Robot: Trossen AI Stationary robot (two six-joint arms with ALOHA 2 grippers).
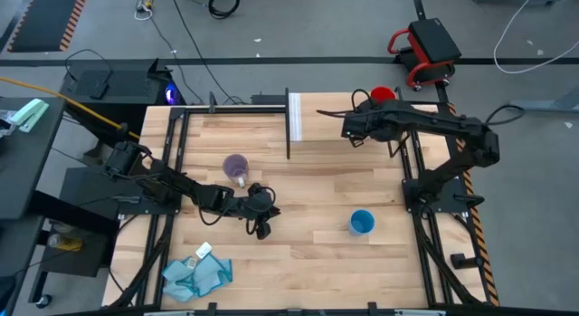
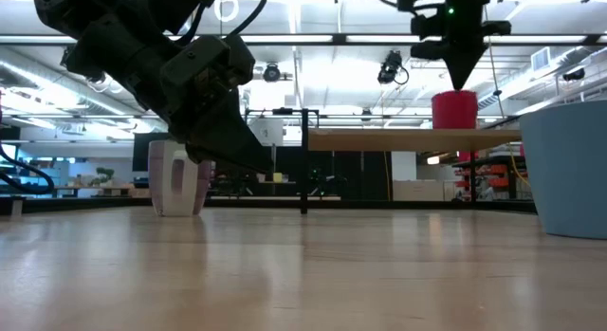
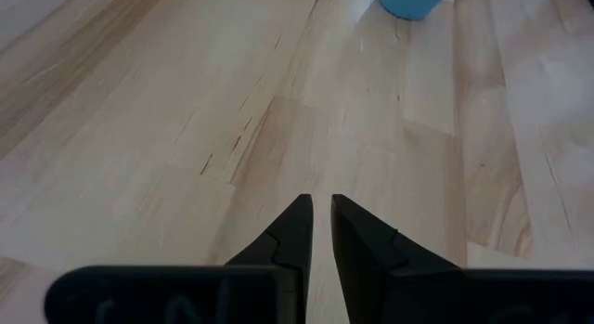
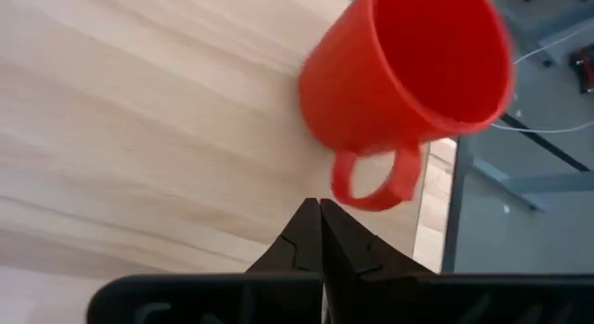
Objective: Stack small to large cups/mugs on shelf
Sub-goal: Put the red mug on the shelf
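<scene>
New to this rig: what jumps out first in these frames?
The red mug stands upright on the shelf at the far right, with the right end effector shut just short of its handle. The left end effector, nearly shut and empty, hangs low over the bare tabletop near the purple-grey mug. The light-blue cup sits alone at the near right.

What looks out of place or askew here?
Little stands out. The red mug sits right at the shelf's far corner, close to the edge. A crumpled blue cloth lies near the table's front-left corner.
</scene>
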